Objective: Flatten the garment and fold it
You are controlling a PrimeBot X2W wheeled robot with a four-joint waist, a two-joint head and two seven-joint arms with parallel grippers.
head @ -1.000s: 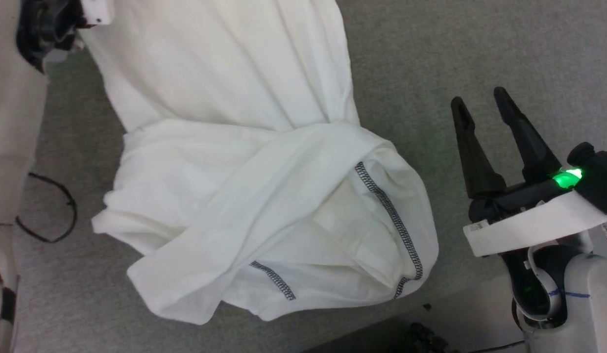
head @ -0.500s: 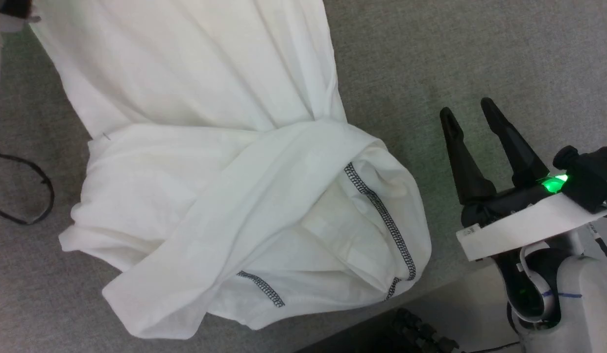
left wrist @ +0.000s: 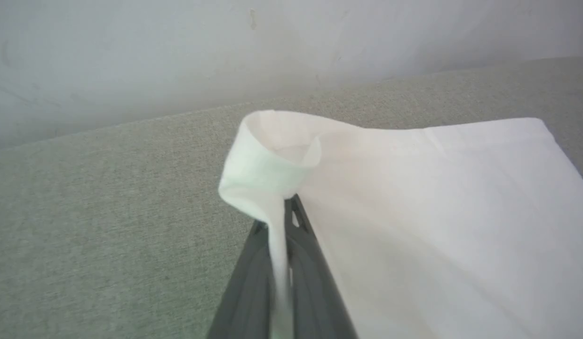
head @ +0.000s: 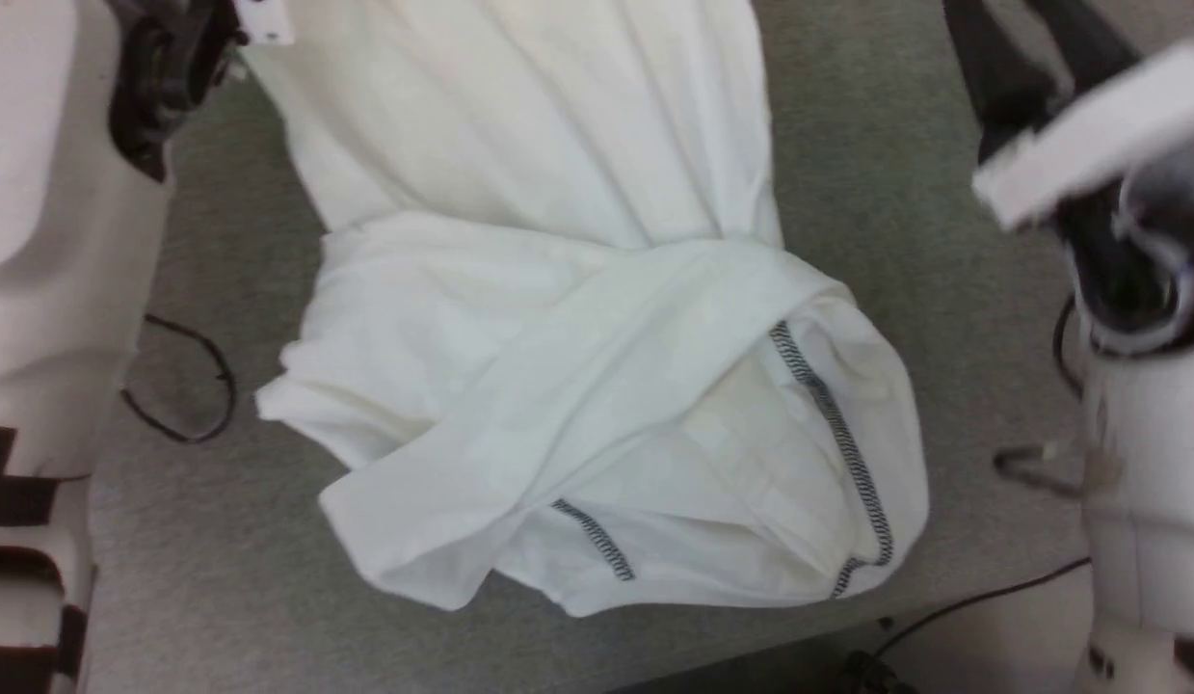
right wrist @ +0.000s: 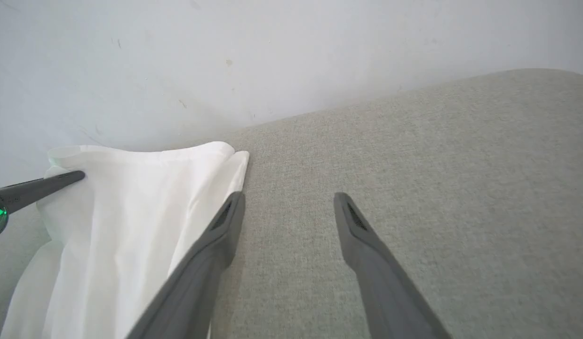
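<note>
The white garment lies crumpled on the grey table, with a sleeve crossing its lower part and dark zigzag seams near the front edge. Its far part stretches up toward the top left. In the left wrist view my left gripper is shut on a rolled edge of the garment, lifted off the table. My right gripper stands open over bare table, just right of the garment's far edge. Its dark fingers are blurred at the top right of the head view.
A black cable loop lies on the table left of the garment. The table's front edge runs below the garment, with another cable beyond it. A pale wall rises behind the table. My left forearm fills the left side.
The head camera has shifted. My right gripper has moved forward along the garment's right side, from level with the crossed sleeve to its far edge. The left gripper has closed on the cloth.
</note>
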